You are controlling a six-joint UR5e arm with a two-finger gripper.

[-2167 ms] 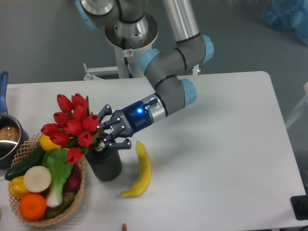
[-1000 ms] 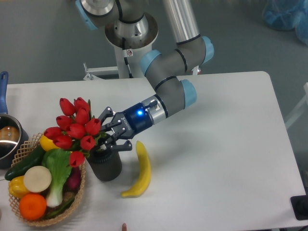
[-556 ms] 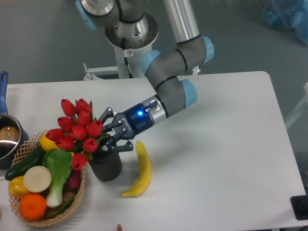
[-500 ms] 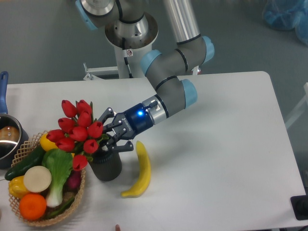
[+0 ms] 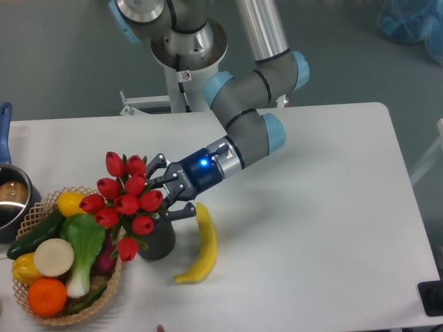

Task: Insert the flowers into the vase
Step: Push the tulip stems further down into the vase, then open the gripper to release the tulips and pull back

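The flowers (image 5: 127, 202), a bunch of red tulip buds on green stems, lean out to the left over the vase (image 5: 158, 242), a short dark cylinder. Their stems run down into its mouth. My gripper (image 5: 163, 196) reaches in from the right just above the vase rim, its dark fingers (image 5: 177, 209) on either side of the stems and opening. The buds hide the fingertips and most of the vase opening.
A yellow banana (image 5: 201, 243) lies just right of the vase. A woven basket (image 5: 111, 282) of vegetables and fruit sits against its left side. A blue-handled pot (image 5: 10, 197) stands at the table's left edge.
The flower bunch has swung right and sunk lower, now more directly over the vase. The gripper has shifted slightly right and still has its fingers around the stems.
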